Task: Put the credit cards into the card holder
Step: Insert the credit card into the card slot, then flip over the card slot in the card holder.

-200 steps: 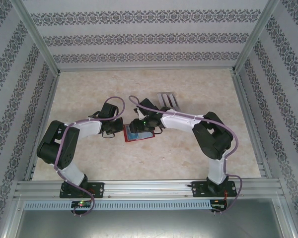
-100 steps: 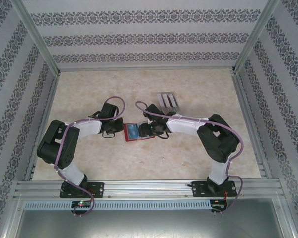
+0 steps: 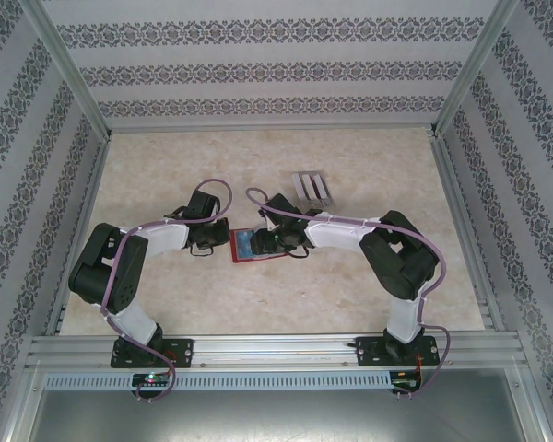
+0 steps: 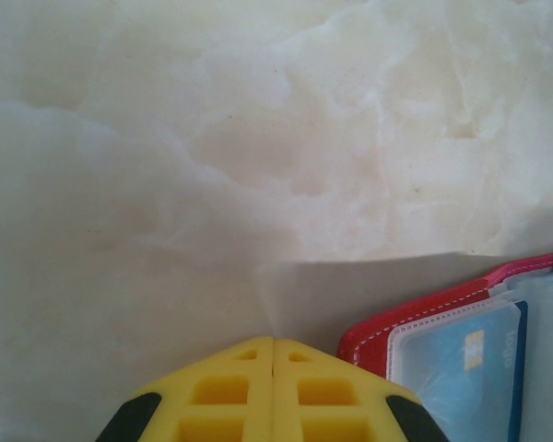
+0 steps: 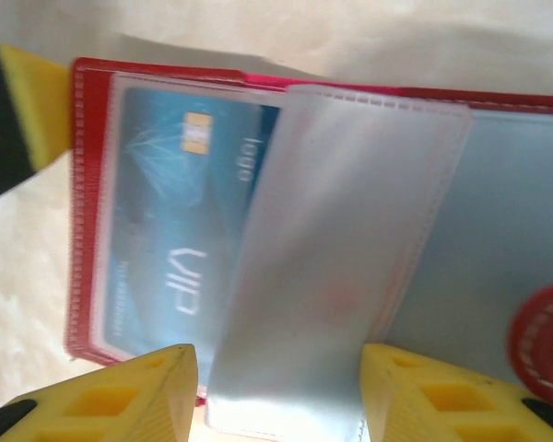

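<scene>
Your left gripper [image 4: 274,354] is clenched on nothing, tips just beside the left edge of the open red card holder [image 3: 249,250], which lies on the table [image 3: 369,166] between the arms, a blue card [image 5: 170,230] in its left pocket. Your right gripper [image 5: 276,368] is spread, a clear pocket flap [image 5: 332,249] between its fingers [image 5: 147,387]. Three grey credit cards [image 3: 311,189] lie behind it.

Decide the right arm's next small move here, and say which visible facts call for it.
Probably open the right claw further and draw it back to the right, off the clear pocket leaf lying between its open fingers. The card holder lies open with a blue card already in, grey cards wait beyond, and the shut left claw sits at its edge.
</scene>
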{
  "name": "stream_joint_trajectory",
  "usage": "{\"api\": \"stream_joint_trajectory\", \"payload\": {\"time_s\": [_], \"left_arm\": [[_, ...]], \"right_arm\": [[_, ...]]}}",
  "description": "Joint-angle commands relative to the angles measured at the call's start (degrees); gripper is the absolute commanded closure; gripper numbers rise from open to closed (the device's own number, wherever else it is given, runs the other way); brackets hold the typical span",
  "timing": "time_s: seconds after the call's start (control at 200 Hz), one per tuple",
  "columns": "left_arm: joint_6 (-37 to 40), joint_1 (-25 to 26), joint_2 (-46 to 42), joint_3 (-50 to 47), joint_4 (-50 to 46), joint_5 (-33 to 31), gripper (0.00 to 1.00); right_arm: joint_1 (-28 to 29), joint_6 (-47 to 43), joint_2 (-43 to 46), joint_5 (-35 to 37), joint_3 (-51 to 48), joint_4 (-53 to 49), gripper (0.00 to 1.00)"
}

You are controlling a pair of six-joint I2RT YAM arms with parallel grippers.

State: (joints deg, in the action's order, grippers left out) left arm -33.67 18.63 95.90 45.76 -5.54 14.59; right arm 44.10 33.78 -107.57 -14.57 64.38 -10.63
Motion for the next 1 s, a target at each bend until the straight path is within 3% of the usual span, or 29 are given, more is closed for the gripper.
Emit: {"api": "stream_joint_trajectory", "payload": {"time_s": [0.0,0.47,0.545,0.709,0.894,0.994], "left_arm": [[-0.2,1.1,4.3,-2.4,-3.9,2.6,1.0],[-0.3,0.7,4.2,-2.6,-3.5,3.3,1.0],[-0.4,0.6,3.8,-2.9,-3.1,3.4,1.0],[-0.4,0.6,4.0,-2.7,-3.5,3.5,1.0],[-0.5,0.5,3.7,-2.9,-3.2,3.3,1.0],[-0.7,0.5,3.7,-3.0,-2.9,4.0,1.0]], "right_arm": [[-0.2,2.5,-0.8,-7.1,-0.3,6.7,0.5],[-1.0,5.5,0.5,-18.8,-1.4,19.8,0.49],[-1.6,3.8,4.0,-14.6,-3.0,17.5,0.49],[-3.0,-0.2,11.6,1.4,-8.4,8.1,0.44],[-4.1,0.0,15.3,6.0,-12.9,5.3,0.41],[-5.0,0.6,14.3,3.4,-14.0,6.4,0.4]]}}
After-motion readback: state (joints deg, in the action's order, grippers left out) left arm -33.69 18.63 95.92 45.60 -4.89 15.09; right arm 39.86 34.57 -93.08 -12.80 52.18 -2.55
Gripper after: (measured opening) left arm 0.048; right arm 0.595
